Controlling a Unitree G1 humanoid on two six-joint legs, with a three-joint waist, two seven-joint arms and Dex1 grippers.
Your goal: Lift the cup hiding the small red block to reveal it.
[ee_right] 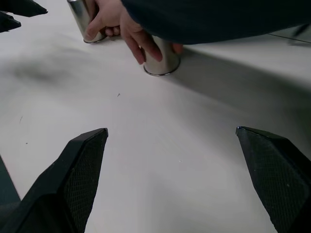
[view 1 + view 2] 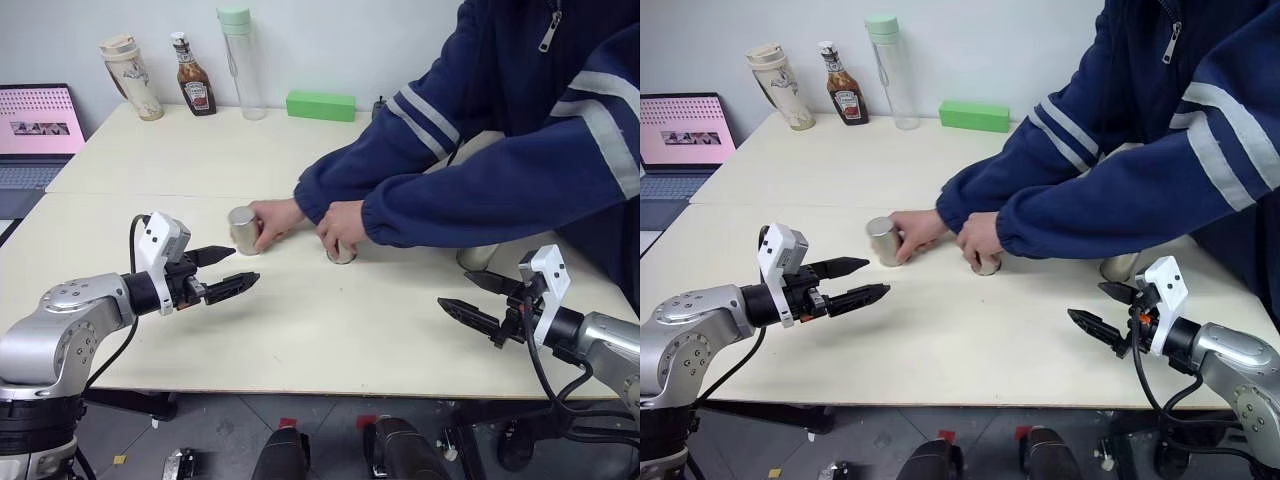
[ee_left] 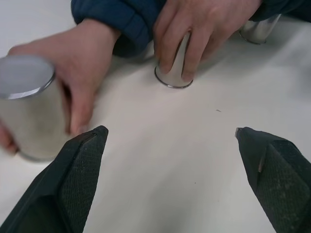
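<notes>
Risk: both claws are hovering spread and empty, left claw (image 2: 222,272) at lower left, right claw (image 2: 478,300) at lower right. A person's hands (image 2: 343,224) are covering two cups (image 2: 243,230) mid-frame on the counter (image 2: 330,330); tracking the red block's cup is failing if attention slips.

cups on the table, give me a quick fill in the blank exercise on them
1. The person's hands rest on ____ of the steel cups.
2. The third cup stands near the robot's ____ gripper.
3. Both grippers hover with fingers ____; the left gripper faces the cup on its side.
4. The block at the table's far edge is ____.

Missing words: two; right; open; green
</notes>
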